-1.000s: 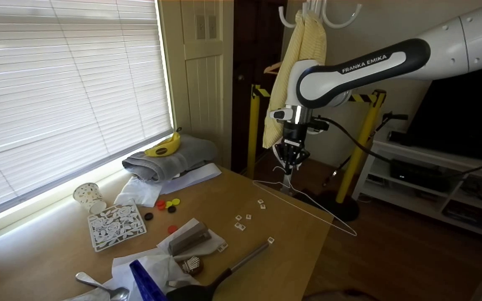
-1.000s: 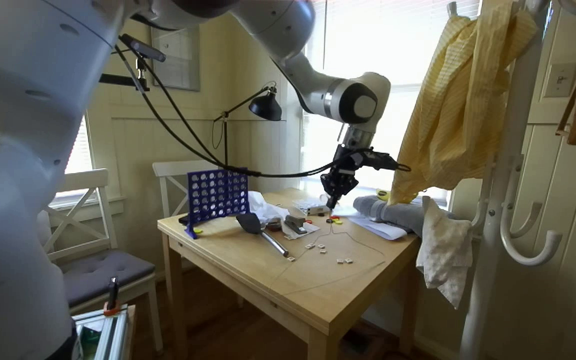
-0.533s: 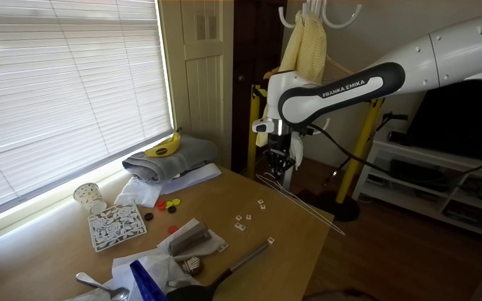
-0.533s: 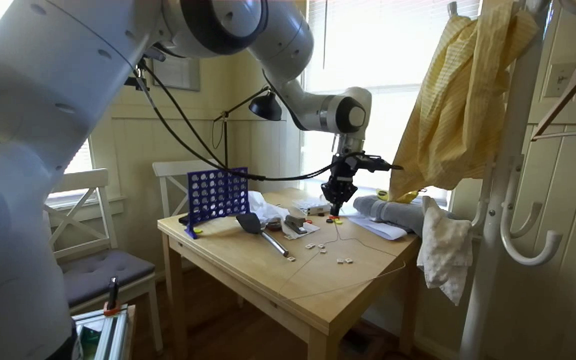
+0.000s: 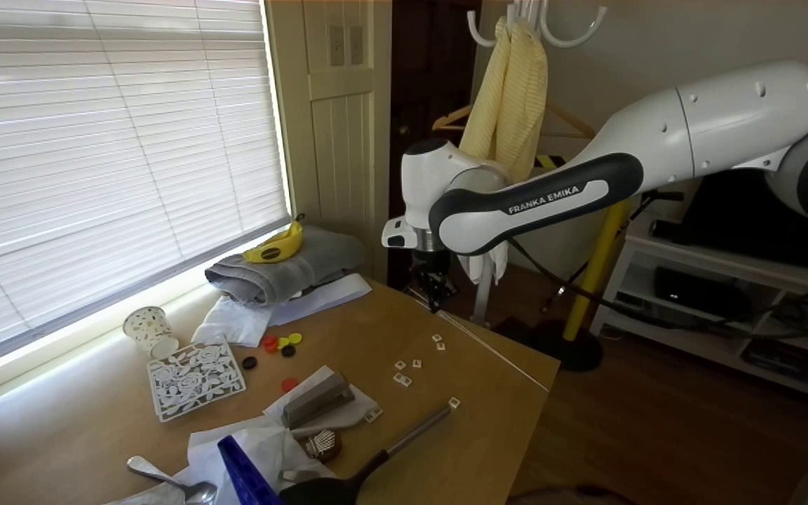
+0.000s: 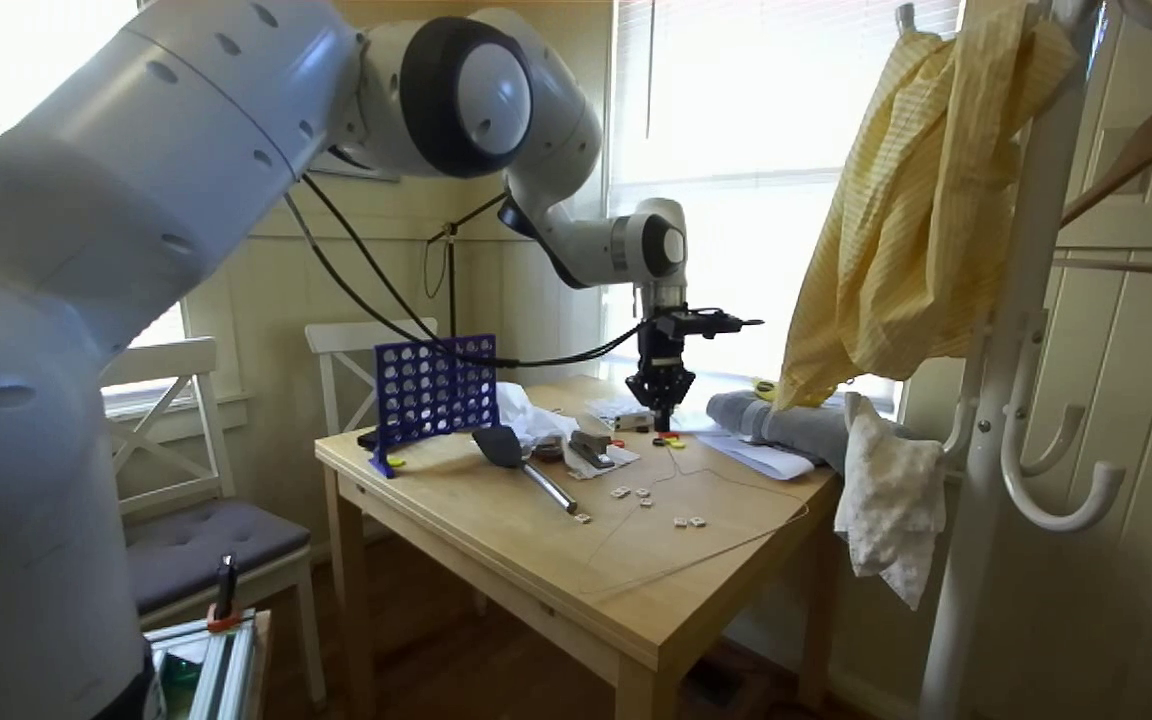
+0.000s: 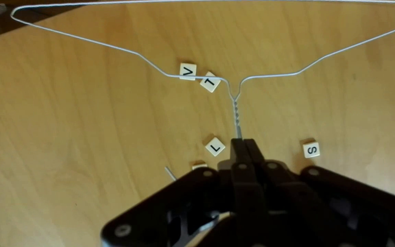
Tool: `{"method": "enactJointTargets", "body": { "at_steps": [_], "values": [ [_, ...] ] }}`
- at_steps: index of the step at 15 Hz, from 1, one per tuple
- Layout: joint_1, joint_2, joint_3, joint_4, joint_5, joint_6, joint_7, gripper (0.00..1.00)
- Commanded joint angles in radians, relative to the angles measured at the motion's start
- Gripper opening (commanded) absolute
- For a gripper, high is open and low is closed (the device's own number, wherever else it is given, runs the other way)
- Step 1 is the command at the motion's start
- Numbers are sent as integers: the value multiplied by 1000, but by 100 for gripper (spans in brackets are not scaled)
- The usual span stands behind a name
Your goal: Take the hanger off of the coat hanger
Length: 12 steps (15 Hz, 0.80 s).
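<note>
Over the tabletop (image 6: 496, 510), gripping the hanger (image 7: 234, 100) by its twisted neck with the pincer (image 7: 242, 140) — best to level it inside the tabletop's edge, lower slowly, release on contact. Right of the tabletop, in an exterior view: avoid the coat hanger (image 6: 984, 440).

Arm (image 5: 586, 181) w/ FRANKA EMIKA; tiles (image 7: 215, 146)—V/T/L/S
</note>
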Motion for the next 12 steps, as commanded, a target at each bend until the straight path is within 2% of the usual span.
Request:
{"method": "enactJointTargets", "body": {
  "at_steps": [1,5,7,12],
  "values": [
    [47,114,-30,161,-80,-42,69,1],
    [94,196,-45,273,-120,-76,113,1],
    [109,227,-39,325,-118,-104,110,28],
    [127,254,-21,405,-87,-149,88,61]
  ]
}}
